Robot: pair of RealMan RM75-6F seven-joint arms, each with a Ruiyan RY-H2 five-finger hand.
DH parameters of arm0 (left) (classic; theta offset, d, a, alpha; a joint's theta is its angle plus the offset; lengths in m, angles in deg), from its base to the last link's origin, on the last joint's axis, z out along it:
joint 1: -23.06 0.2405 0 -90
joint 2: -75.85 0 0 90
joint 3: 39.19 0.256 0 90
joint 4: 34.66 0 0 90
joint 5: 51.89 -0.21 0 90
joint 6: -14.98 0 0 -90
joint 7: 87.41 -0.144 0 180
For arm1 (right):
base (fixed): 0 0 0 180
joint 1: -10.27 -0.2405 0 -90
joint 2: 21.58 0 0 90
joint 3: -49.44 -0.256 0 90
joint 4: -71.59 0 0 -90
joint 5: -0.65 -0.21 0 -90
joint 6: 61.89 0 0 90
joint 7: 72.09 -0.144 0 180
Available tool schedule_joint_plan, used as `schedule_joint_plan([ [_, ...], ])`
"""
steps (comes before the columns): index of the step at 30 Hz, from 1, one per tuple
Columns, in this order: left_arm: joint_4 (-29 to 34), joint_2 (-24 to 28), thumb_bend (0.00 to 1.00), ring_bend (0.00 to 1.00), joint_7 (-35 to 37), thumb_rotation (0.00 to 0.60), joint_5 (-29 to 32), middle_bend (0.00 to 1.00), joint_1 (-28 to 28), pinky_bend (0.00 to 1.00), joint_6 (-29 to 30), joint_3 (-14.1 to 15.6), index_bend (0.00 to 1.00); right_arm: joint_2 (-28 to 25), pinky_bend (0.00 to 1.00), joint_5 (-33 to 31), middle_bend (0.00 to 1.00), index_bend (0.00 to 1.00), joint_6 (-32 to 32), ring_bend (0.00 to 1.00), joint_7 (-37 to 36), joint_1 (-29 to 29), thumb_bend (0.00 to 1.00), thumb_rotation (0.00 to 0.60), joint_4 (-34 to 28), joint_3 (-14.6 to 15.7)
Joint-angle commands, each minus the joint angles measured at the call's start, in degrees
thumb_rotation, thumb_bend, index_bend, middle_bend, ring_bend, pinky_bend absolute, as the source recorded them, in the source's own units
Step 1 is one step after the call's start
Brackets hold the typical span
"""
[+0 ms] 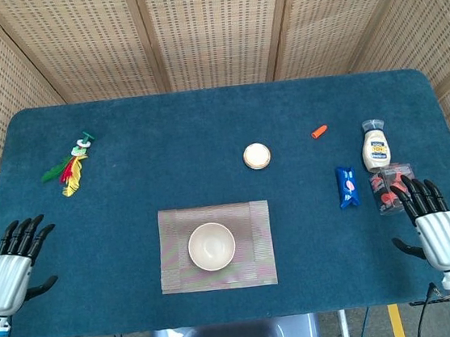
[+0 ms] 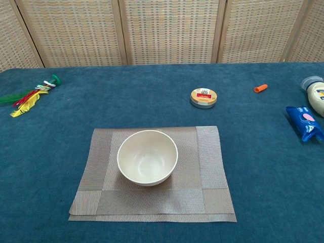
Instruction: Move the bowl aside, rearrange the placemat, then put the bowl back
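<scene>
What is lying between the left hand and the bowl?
In the head view, only bare cloth and the placemat's left part lie between the left hand and the bowl.

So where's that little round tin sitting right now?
In the head view the round tin sits near the table's middle, just beyond the placemat and bowl, left of the small orange piece.

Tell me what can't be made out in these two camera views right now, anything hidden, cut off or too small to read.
- Left hand and right hand: head view only; the chest view's frame leaves them out.
- Squeeze bottle: cut by the chest view's right edge.
- Red packet: partly covered by the right hand's fingertips; absent from chest view.
- Round tin: label too small to read.
- Placemat beneath the bowl: partly hidden by the bowl.
</scene>
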State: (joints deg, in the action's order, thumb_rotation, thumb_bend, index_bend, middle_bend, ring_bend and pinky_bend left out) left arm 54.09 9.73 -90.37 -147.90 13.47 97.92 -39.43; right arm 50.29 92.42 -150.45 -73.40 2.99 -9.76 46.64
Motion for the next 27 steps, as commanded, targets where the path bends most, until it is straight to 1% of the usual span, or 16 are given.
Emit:
schedule_joint_plan([
  [1, -0.3, -0.4, 0.04, 0.00, 1.5, 0.600, -2.9, 0.00, -2.7, 0.00, -2.3, 0.7, 0.17, 0.0, 0.00, 0.0, 0.00, 0.14, 0.0, 0.00, -0.1, 0.0, 0.13, 0.600, 0.0, 0.0],
  [4, -0.5, -1.1, 0.07, 0.00, 1.8, 0.600, -4.5, 0.00, -4.3, 0.00, -3.8, 1.1, 0.25, 0.0, 0.00, -0.1, 0.00, 0.14, 0.0, 0.00, -0.3, 0.0, 0.12, 0.600, 0.1, -0.1],
  [5, -0.4, -2.1, 0.08, 0.00, 1.4, 0.600, -6.3, 0.00, -5.8, 0.00, -5.6, 1.7, 0.29, -0.1, 0.00, -0.2, 0.00, 0.14, 0.0, 0.00, -0.4, 0.1, 0.12, 0.600, 0.1, -0.1],
  [8, -0.9, -4.2, 0.13, 0.00, -0.1, 0.600, -8.1, 0.00, -7.8, 0.00, -7.9, 2.3, 0.35, -0.1, 0.00, -0.2, 0.00, 0.14, -0.2, 0.00, -0.8, 0.1, 0.12, 0.600, 0.1, -0.3],
  [12, -1.7, -6.8, 0.13, 0.00, -2.0, 0.600, -8.8, 0.00, -9.5, 0.00, -10.1, 2.7, 0.39, -0.1, 0.00, -0.4, 0.00, 0.14, -0.2, 0.00, -1.1, 0.2, 0.13, 0.600, 0.2, -0.4],
  [13, -2.1, -8.1, 0.13, 0.00, -2.5, 0.600, -8.9, 0.00, -10.2, 0.00, -11.1, 2.7, 0.39, -0.1, 0.00, -0.5, 0.00, 0.14, -0.2, 0.00, -1.3, 0.2, 0.13, 0.600, 0.2, -0.5],
  [16, -3.2, -10.8, 0.13, 0.00, -3.5, 0.600, -9.0, 0.00, -11.5, 0.00, -12.2, 2.3, 0.41, -0.1, 0.00, -0.6, 0.00, 0.14, -0.3, 0.00, -1.6, 0.2, 0.13, 0.600, 0.4, -0.6],
  [18, -4.1, -12.6, 0.14, 0.00, -4.6, 0.600, -9.0, 0.00, -12.5, 0.00, -13.1, 2.0, 0.39, -0.1, 0.00, -0.7, 0.00, 0.15, -0.3, 0.00, -1.9, 0.2, 0.12, 0.600, 0.5, -0.7],
  [20, -4.6, -13.8, 0.18, 0.00, -5.4, 0.600, -8.9, 0.00, -13.2, 0.00, -13.7, 1.8, 0.33, -0.1, 0.00, -0.7, 0.00, 0.15, -0.4, 0.00, -2.1, 0.2, 0.13, 0.600, 0.5, -0.8],
  [22, -4.5, -15.3, 0.20, 0.00, -5.9, 0.600, -8.6, 0.00, -14.3, 0.00, -14.8, 1.5, 0.30, -0.1, 0.00, -0.7, 0.00, 0.15, -0.6, 0.00, -2.4, 0.3, 0.12, 0.600, 0.6, -0.9],
  [27, -3.5, -17.5, 0.20, 0.00, -7.8, 0.600, -7.1, 0.00, -16.3, 0.00, -17.6, 1.0, 0.29, -0.1, 0.00, -0.7, 0.00, 0.15, -0.9, 0.00, -3.3, 0.3, 0.12, 0.600, 0.8, -1.0],
])
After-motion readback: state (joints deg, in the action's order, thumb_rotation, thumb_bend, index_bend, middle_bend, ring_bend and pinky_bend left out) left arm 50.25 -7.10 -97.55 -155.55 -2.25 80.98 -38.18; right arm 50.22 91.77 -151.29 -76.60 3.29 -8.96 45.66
